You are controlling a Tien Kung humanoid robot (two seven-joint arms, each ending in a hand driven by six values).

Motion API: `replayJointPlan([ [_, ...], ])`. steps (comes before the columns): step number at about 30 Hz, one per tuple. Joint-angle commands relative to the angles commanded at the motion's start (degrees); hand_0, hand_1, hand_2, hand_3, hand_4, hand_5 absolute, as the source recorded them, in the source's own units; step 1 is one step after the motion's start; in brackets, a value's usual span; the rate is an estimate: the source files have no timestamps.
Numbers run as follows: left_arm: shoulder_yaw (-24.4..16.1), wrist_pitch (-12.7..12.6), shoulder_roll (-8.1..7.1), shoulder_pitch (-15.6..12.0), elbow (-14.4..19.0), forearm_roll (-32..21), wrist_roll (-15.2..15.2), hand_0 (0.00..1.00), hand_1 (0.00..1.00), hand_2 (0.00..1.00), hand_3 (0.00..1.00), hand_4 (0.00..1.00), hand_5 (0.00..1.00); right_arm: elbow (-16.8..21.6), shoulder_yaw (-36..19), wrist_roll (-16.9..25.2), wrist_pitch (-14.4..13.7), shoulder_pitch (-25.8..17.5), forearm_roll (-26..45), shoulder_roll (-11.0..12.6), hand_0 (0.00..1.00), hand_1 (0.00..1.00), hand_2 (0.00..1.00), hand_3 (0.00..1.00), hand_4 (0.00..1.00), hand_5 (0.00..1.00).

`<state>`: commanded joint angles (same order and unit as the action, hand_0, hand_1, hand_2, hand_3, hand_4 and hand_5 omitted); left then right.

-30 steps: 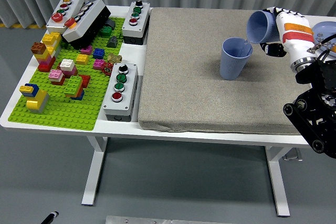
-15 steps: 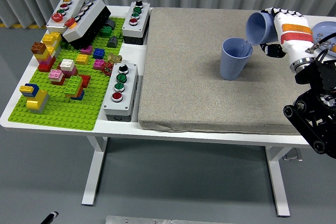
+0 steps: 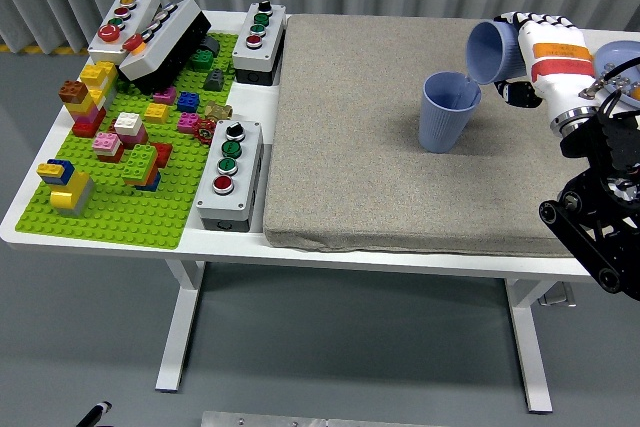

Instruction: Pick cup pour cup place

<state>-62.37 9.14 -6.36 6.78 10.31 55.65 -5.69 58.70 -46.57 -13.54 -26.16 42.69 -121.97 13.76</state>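
Barely anything's moved since a second ago: the tilted blue cup (image 3: 492,51) has crept a touch up and left, that's it. Right hand (image 3: 535,52) at the upper right of the frame has its fingers wrapped around that cup, mouth tipped down-left over the upright blue cup (image 3: 448,111) standing on the grey mat (image 3: 350,137). Their rims look close, maybe touching, can't tell. My worry: the pouring lip sits right at the far rim, so anything coming out could miss and hit the mat, or a nudge could knock the standing cup over. Left arm isn't in shot.
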Motion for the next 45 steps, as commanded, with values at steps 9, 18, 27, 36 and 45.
replayJointPlan([
  [9, -0.02, -0.01, -0.05, 0.12, 0.00, 0.03, -0.02, 0.835, 0.817, 0.878, 0.809, 0.639, 0.998, 0.79, 0.90, -0.45, 0.26, 0.22, -0.06, 0.10, 0.831, 0.641, 0.506, 0.590, 0.666, 0.031],
  [18, -0.02, -0.04, -0.09, 0.11, 0.00, 0.03, -0.02, 0.836, 0.817, 0.878, 0.809, 0.640, 0.998, 1.42, 1.99, -0.85, 0.53, 0.57, -0.57, 0.39, 0.831, 0.644, 0.507, 0.586, 0.657, 0.010],
  [27, -0.05, -0.08, -0.10, 0.14, 0.00, -0.04, 0.01, 0.836, 0.817, 0.878, 0.809, 0.640, 0.998, 1.57, 3.09, -1.15, 0.32, 0.86, -1.30, 1.09, 0.832, 0.645, 0.506, 0.585, 0.648, 0.002],
  [36, -0.13, -0.08, -0.11, 0.03, 0.00, 0.11, -0.04, 0.836, 0.817, 0.879, 0.809, 0.640, 0.998, 2.32, 4.14, -1.57, 0.17, 1.15, -2.98, 1.65, 0.837, 0.660, 0.511, 0.583, 0.644, 0.002],
  [45, -0.13, -0.06, -0.10, -0.11, 0.00, 0.21, -0.04, 0.837, 0.817, 0.878, 0.809, 0.640, 0.998, 2.10, 4.34, -1.63, 0.09, 1.07, -2.67, 1.44, 0.834, 0.659, 0.511, 0.582, 0.643, 0.002],
])
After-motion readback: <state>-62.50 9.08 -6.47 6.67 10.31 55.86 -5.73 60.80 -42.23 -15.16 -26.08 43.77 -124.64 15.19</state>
